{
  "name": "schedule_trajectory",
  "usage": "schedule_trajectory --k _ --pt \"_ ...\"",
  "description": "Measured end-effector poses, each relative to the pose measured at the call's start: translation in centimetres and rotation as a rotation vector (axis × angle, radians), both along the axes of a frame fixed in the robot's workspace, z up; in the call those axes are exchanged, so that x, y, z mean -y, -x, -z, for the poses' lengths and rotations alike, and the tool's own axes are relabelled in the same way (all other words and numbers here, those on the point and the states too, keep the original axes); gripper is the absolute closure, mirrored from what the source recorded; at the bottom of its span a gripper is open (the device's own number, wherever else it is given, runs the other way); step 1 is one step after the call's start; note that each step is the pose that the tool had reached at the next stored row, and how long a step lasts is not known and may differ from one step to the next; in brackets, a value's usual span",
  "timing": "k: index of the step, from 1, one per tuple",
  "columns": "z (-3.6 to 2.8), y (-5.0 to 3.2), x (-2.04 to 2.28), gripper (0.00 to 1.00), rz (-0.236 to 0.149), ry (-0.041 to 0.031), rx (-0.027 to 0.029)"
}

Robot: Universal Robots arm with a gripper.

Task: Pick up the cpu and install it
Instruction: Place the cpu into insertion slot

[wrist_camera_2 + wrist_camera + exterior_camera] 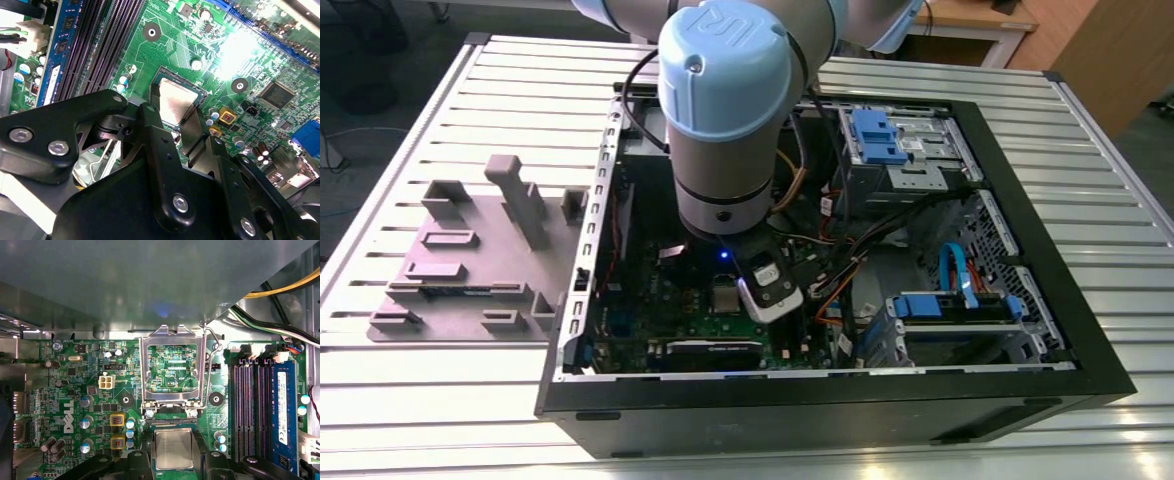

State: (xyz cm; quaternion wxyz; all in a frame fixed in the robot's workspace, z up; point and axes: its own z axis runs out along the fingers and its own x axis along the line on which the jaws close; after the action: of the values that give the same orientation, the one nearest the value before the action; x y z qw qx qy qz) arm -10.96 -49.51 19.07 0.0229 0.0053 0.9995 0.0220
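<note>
Silver slats make up the desk [1134,300], and a black case [854,405] lies open on it. In the exterior view a grey holder [467,250] sits at 9 o'clock from the case, well apart from the work. The arm [727,100] hangs down from 12 o'clock into the case, over the green board [75,390].

The step looks like setting the cpu [173,449] into its socket [200,90]. To do it well, I think the cpu should go down flat and square. Its corners should line up with the socket. It should not be pushed or tipped, because the tiny pins below could bend. It should also stay off the metal lid [172,335], which stands open just beside the socket.

In both wrist views the cpu lies flat, in the socket or just above it. I cannot tell which. The end effector [173,467] is right over it, with the cpu in its middle. I cannot tell if it is gripping the cpu or has let go.
</note>
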Motion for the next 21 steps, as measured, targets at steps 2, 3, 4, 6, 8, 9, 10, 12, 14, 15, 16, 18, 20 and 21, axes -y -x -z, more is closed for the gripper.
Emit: schedule_trajectory --k 2,3,4,6,8,9,10,12,14,15,16,18,20,21 --pt "0.00 0.00 0.00 0.59 0.000 -0.0001 0.0001" --pt "0.00 0.01 0.00 0.59 0.000 -0.0002 0.0001" --pt "0.00 0.00 0.00 0.59 0.000 -0.0002 0.0001" --pt "-0.01 0.00 0.00 0.59 0.004 -0.0002 0.0000" --pt "-0.03 0.01 0.00 0.59 0.014 -0.0001 0.0000" --pt "-0.07 0.00 -0.01 0.59 0.018 -0.0002 0.0001" --pt "-0.11 0.00 -0.01 0.59 0.021 -0.0005 0.0002" --pt "-0.22 0.01 0.00 0.59 0.028 -0.0001 -0.0001" --pt "-0.28 0.01 0.00 0.59 0.032 -0.0001 0.0001" --pt "-0.28 0.01 0.00 0.59 0.032 -0.0001 0.0000" --pt "-0.28 0.01 0.00 0.59 0.032 -0.0001 0.0001" --pt "-0.28 0.01 0.00 0.59 0.033 -0.0001 0.0000" --pt "-0.27 0.01 0.01 0.59 0.039 -0.0001 0.0000" --pt "-0.28 0.00 0.01 0.59 0.040 0.0001 -0.0001"
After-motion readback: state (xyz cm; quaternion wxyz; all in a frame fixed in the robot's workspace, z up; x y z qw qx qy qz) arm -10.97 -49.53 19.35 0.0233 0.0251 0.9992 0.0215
